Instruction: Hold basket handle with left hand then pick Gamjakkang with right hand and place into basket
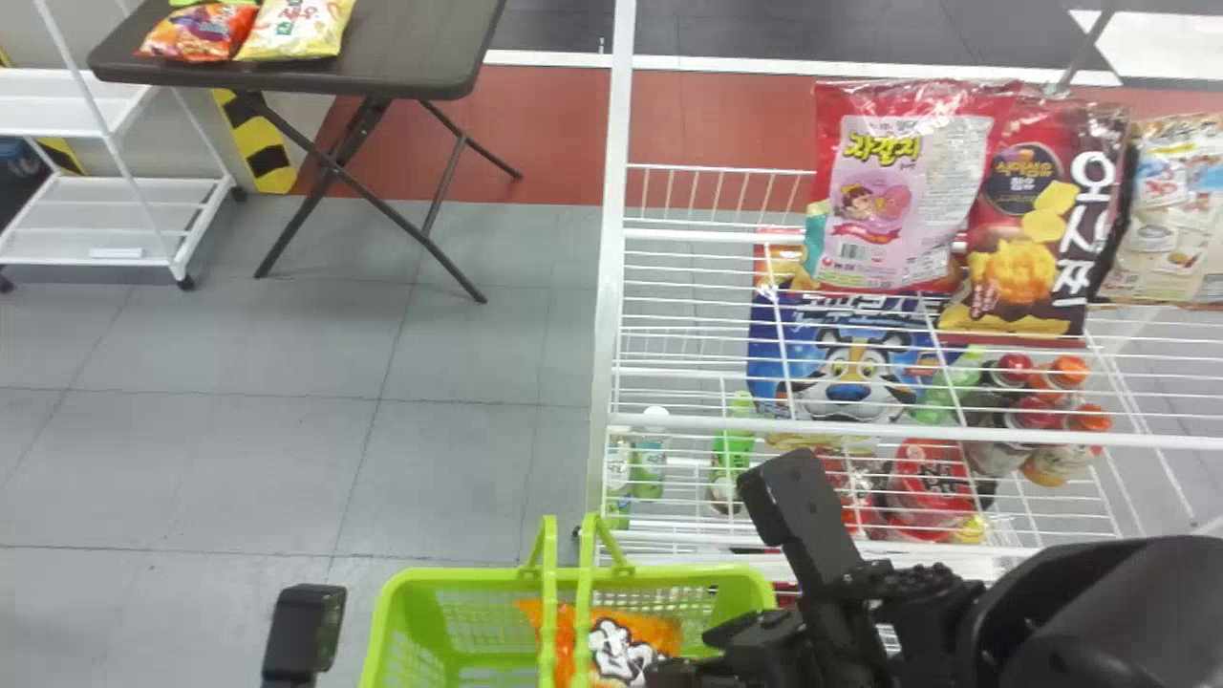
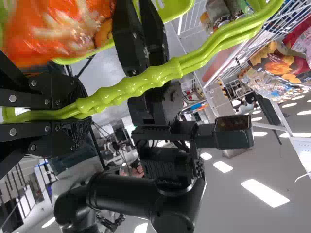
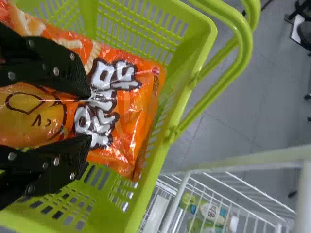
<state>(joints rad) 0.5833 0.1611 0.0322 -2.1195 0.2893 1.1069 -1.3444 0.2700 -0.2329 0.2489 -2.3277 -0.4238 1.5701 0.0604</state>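
Orange pkt [image 3: 133, 116], cartoon face [image 3: 36, 114], R wrist.

Handles [image 1: 548, 597] across basket [image 1: 459, 577], open gap at left, wire rack [image 1: 609, 287] beyond

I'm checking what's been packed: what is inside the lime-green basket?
An orange snack bag shows inside the lime-green basket. The right gripper hides part of it, and whatever lies beneath the bag is covered.
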